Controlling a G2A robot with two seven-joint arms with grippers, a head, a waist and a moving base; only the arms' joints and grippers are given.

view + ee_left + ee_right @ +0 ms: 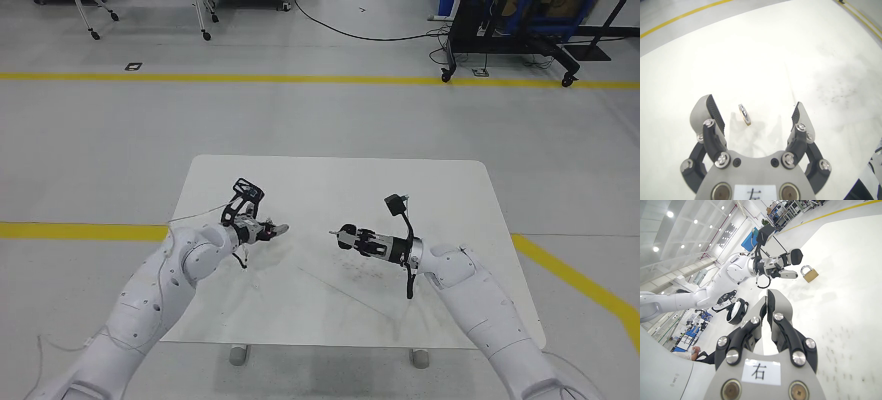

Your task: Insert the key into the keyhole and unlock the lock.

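A small brass padlock with a silver shackle lies on the white table, left of centre. In the left wrist view the padlock shows edge-on, below and between the spread fingers. My left gripper is open just above it, not touching; from the right wrist view the left gripper sits right beside the shackle. My right gripper hovers near the table's middle, facing the left one, a short gap apart. Its fingers are pressed together, and a thin metal tip, the key, pokes out toward the lock.
Dark scuff marks speckle the tabletop on the right gripper's side. The table's front edge runs beneath both arms. Bare tabletop stretches toward the far edge.
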